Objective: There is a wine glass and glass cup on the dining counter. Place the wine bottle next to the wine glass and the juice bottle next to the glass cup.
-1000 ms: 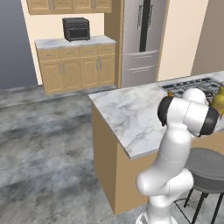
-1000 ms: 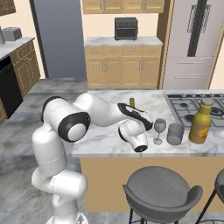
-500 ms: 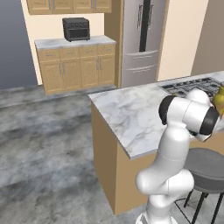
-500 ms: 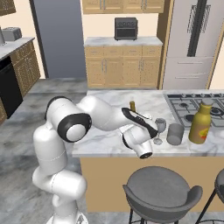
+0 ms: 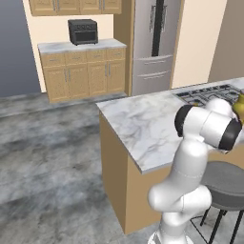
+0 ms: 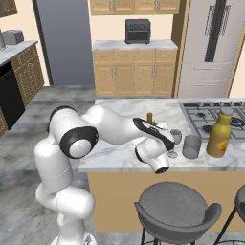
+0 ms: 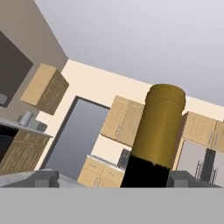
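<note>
Left base view: the white arm (image 5: 190, 186) stood beside the marble bench (image 5: 143, 128); right base view: the wine bottle (image 6: 150, 119) stood on the bench just left of the wine glass (image 6: 175, 139), glass cup (image 6: 192, 146) and juice bottle (image 6: 220, 134) rightward; hand view: the jaws stood released, fingertips (image 7: 41, 178) apart either side of the bottle's neck.

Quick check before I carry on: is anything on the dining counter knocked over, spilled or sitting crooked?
Nothing stands out. The wine bottle stands upright on the dining counter between the fingers of the gripper, beside the wine glass. The glass cup and juice bottle are upright too. No spill shows on the marble.
</note>
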Robot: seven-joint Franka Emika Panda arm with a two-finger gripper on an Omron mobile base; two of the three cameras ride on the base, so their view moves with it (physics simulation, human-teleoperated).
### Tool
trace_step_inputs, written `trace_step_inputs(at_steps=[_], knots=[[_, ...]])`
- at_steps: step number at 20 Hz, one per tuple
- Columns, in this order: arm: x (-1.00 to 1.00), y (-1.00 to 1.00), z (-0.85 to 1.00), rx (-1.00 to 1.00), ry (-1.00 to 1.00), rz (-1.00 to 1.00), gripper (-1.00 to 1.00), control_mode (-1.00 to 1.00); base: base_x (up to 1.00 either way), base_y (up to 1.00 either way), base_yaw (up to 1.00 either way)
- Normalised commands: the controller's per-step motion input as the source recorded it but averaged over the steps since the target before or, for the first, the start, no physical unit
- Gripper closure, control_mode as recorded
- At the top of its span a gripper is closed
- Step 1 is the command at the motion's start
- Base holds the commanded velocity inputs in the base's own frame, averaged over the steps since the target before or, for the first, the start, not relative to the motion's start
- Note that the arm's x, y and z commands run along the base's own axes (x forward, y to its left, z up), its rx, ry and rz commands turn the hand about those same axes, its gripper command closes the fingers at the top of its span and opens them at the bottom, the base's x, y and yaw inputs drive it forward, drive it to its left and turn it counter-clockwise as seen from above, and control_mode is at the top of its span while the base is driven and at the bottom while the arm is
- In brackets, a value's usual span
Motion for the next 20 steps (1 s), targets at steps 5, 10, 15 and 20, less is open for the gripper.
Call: trace_step_inputs(at_steps=[5,10,15,20], knots=[[-0.18,0.00,0.49,0.00,0.00,0.00,-1.00,-1.00,0.00,0.00,0.00],[-0.22,0.00,0.89,0.00,0.00,0.00,-1.00,-1.00,0.00,0.00,0.00],[-0.23,0.00,1.00,0.00,0.01,0.00,-1.00,-1.00,0.00,0.00,0.00],[-0.30,0.55,1.00,-0.01,0.06,0.02,-1.00,-1.00,0.00,0.00,0.00]])
